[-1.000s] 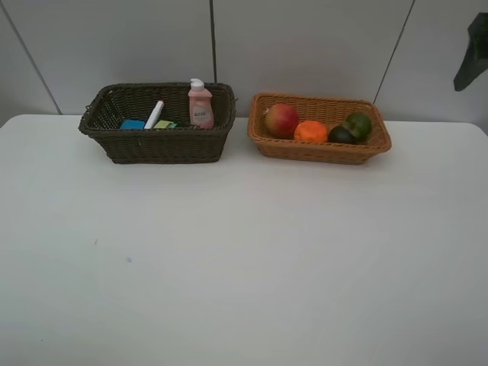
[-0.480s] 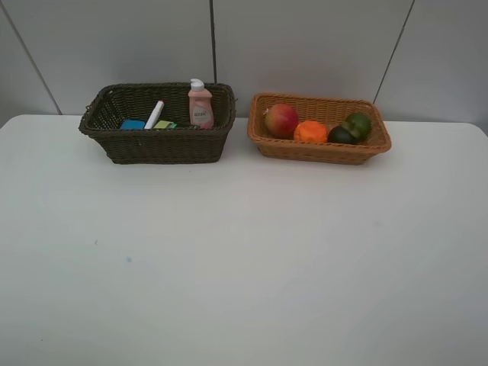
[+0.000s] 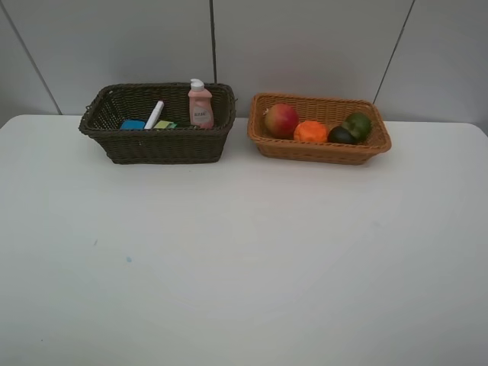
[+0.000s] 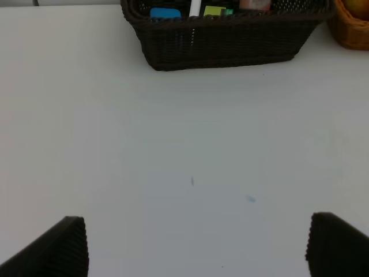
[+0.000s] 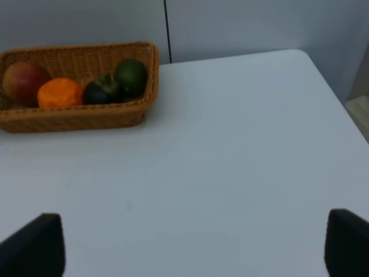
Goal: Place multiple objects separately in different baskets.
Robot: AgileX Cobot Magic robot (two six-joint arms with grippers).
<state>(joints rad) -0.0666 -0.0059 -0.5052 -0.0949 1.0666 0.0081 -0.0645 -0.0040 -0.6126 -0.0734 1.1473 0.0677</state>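
The dark brown basket (image 3: 164,145) stands at the back left and holds the pink bottle (image 3: 200,105), the white marker (image 3: 155,114) and small blue and yellow-green items. The light tan basket (image 3: 316,150) beside it holds the pomegranate (image 3: 281,120), orange (image 3: 310,131), mangosteen (image 3: 341,135) and lime (image 3: 357,124). The dark green bottle and black eraser are hidden or out of view. My left gripper (image 4: 196,248) is open and empty over bare table before the dark basket (image 4: 225,40). My right gripper (image 5: 193,245) is open and empty, well short of the tan basket (image 5: 75,118).
The white table (image 3: 244,252) stretches wide in front of both baskets. A grey panelled wall (image 3: 305,46) rises right behind them. The table's right edge (image 5: 340,109) shows in the right wrist view. Neither arm shows in the exterior high view.
A dark part of the right arm at the upper right edge of the exterior high view one second ago has gone out of view. The baskets and their contents have not moved.
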